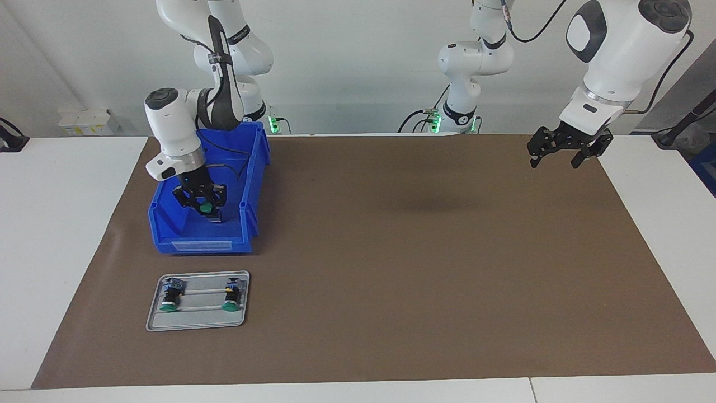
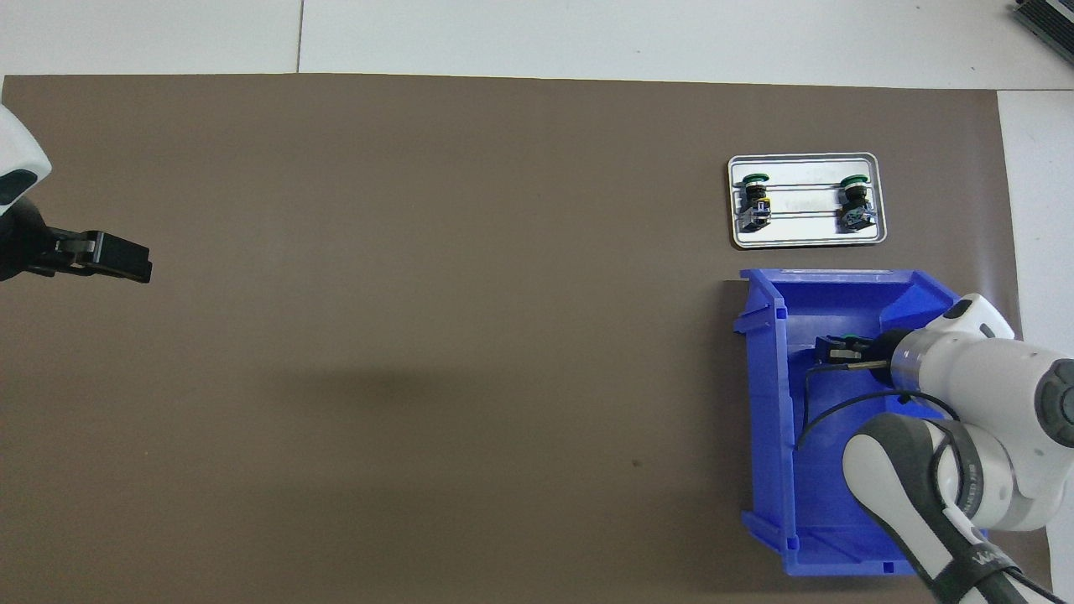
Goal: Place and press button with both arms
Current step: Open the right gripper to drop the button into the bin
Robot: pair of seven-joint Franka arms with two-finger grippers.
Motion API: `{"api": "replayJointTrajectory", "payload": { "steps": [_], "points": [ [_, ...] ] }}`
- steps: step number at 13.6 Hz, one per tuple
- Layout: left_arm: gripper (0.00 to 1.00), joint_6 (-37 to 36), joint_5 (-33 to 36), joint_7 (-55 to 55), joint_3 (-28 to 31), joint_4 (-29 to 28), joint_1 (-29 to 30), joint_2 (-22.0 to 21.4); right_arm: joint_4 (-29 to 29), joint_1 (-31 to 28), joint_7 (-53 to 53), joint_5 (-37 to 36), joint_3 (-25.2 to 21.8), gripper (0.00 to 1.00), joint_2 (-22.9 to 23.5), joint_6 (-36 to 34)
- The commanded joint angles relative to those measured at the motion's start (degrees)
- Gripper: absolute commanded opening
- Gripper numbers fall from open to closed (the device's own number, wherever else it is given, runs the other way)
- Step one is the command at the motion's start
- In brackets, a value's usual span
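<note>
My right gripper (image 1: pixel 205 209) (image 2: pixel 835 351) is down inside the blue bin (image 1: pixel 168 224) (image 2: pixel 768 403), shut on a button (image 1: pixel 206 208) (image 2: pixel 852 340) whose green cap shows between the fingers. Two more green-capped buttons (image 1: pixel 169 296) (image 1: pixel 231 295) (image 2: pixel 755 201) (image 2: pixel 856 201) lie on the grey tray (image 1: pixel 196 322) (image 2: pixel 805 239), which sits farther from the robots than the bin. My left gripper (image 1: pixel 565 157) (image 2: pixel 117 260) hangs open in the air over the mat at the left arm's end of the table, holding nothing.
A brown mat (image 1: pixel 419 252) (image 2: pixel 419 335) covers most of the white table (image 1: pixel 56 224). The bin and tray stand at the right arm's end. A small white box (image 1: pixel 84 120) sits near the table's edge beside the right arm's base.
</note>
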Motion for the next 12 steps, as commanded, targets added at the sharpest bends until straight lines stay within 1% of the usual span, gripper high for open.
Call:
{"api": "replayJointTrajectory", "payload": {
  "steps": [1, 4, 5, 10, 12],
  "points": [
    [1.0, 1.3, -0.3, -0.4, -0.2, -2.1, 0.3, -1.8, -0.3, -0.8, -1.1, 1.7, 0.6, 0.97, -0.1, 0.7],
    [1.0, 1.3, -0.3, -0.4, -0.2, -2.1, 0.3, -1.7, 1.5, -0.8, -1.1, 1.7, 0.6, 0.98, -0.5, -0.6],
    [1.0, 1.3, -0.3, -0.4, -0.2, -2.1, 0.3, -1.8, 3.9, -0.8, -0.9, 1.7, 0.6, 0.99, -0.5, -3.9],
    [1.0, 1.3, -0.3, -0.4, -0.2, -2.1, 0.3, -1.8, 20.4, -1.1, -0.6, 1.1, 0.1, 0.99, -0.5, -24.9],
    [1.0, 1.3, -0.3, -0.4, -0.2, -2.1, 0.3, -1.8, 27.9, -2.2, -0.5, 0.3, 0.1, 1.0, -0.4, -34.5]
  ]
}}
